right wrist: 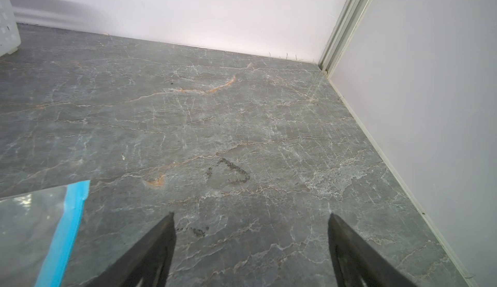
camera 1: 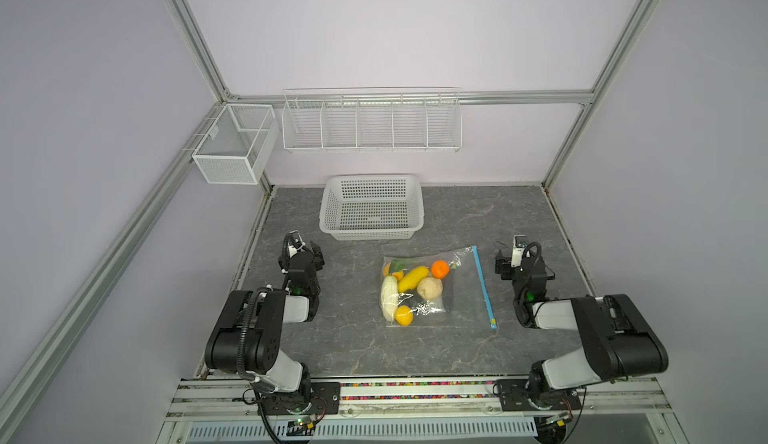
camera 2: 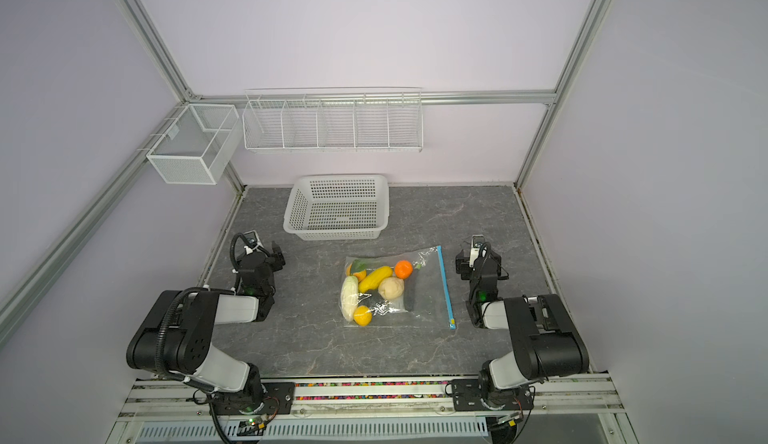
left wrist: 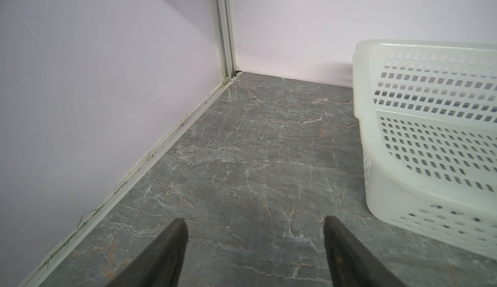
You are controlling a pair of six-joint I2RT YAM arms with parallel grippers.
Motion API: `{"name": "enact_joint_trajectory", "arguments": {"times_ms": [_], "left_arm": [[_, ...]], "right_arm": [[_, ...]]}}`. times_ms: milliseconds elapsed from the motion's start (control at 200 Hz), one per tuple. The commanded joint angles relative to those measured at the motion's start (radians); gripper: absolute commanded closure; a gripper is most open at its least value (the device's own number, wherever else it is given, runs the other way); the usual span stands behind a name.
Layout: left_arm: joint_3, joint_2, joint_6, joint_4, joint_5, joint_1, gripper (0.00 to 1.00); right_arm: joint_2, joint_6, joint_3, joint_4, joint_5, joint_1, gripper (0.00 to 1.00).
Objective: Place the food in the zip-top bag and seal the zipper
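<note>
The clear zip-top bag [camera 1: 461, 296] [camera 2: 424, 296] lies flat mid-table in both top views. The food lies inside its left half: an orange [camera 1: 440, 269], a long yellow piece [camera 1: 413, 278], a beige one [camera 1: 430, 288], a white one [camera 1: 389, 302], and small yellow, dark green and black pieces. The light-blue zipper [camera 1: 484, 288] [right wrist: 67, 232] runs along the bag's right edge, its slider tab [camera 1: 493, 321] at the near end. My left gripper [left wrist: 255, 221] is open over bare table left of the bag. My right gripper [right wrist: 251, 215] is open just right of the zipper, touching nothing.
An empty white perforated basket [camera 1: 332, 209] [left wrist: 430, 137] stands at the back of the table, behind the bag. A wire rack [camera 1: 372, 123] and a mesh box [camera 1: 235, 142] hang on the walls. Walls close the table's left, right and back edges.
</note>
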Motion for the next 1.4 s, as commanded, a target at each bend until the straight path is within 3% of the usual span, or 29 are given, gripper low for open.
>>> {"name": "enact_joint_trajectory", "arguments": {"times_ms": [0,165,270,1399], "left_arm": [[0.003,0.006,0.007,0.023,-0.006,0.010,0.17],[0.006,0.004,0.005,0.020,-0.004,0.011,0.10],[0.006,0.005,0.003,0.014,0.002,0.014,0.00],[0.014,0.003,-0.012,-0.006,0.032,0.034,0.01]], "right_arm": [[0.023,-0.015,-0.008,0.101,-0.018,-0.003,0.11],[0.017,0.007,0.035,0.008,-0.040,-0.022,0.11],[0.014,0.045,0.083,-0.093,-0.140,-0.078,0.11],[0.012,0.053,0.095,-0.123,-0.171,-0.093,0.11]]}}
